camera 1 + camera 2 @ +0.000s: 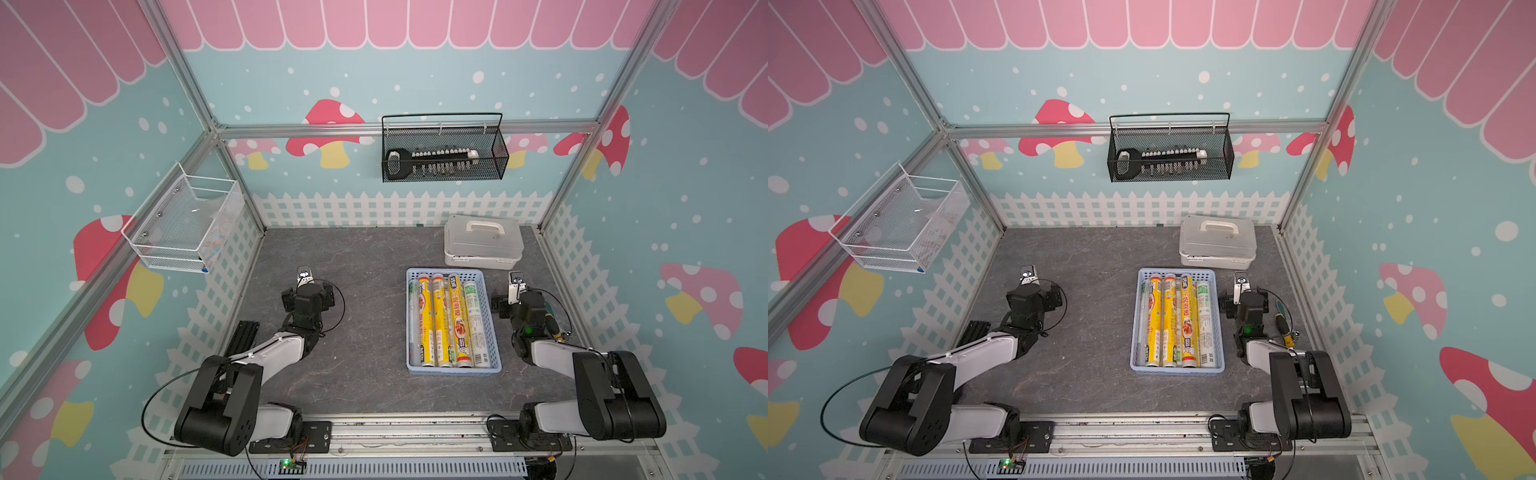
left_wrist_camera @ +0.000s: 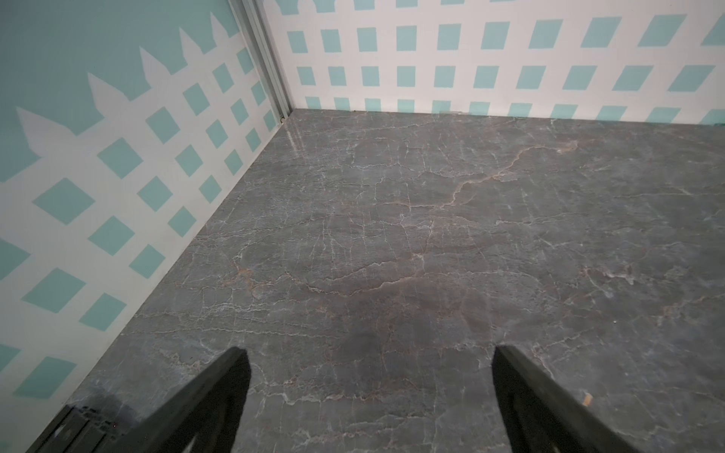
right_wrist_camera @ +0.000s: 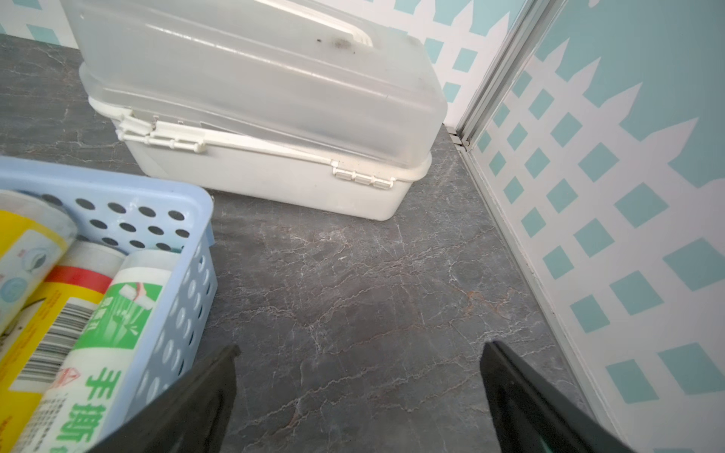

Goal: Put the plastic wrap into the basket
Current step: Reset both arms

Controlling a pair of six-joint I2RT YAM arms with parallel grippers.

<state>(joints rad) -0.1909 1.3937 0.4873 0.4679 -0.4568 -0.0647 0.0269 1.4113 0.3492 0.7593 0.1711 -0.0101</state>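
The light-blue perforated basket lies on the grey tabletop right of centre. Several rolls of plastic wrap lie side by side in it, yellow ones in the middle and clear-white ones at the sides. In the right wrist view a green-labelled roll lies against the basket wall. My right gripper is open and empty over bare table just right of the basket. My left gripper is open and empty, well to the basket's left.
A white lidded box with a handle stands behind the basket. A black wire basket hangs on the back wall and a white mesh basket on the left wall. A screwdriver lies by the right arm.
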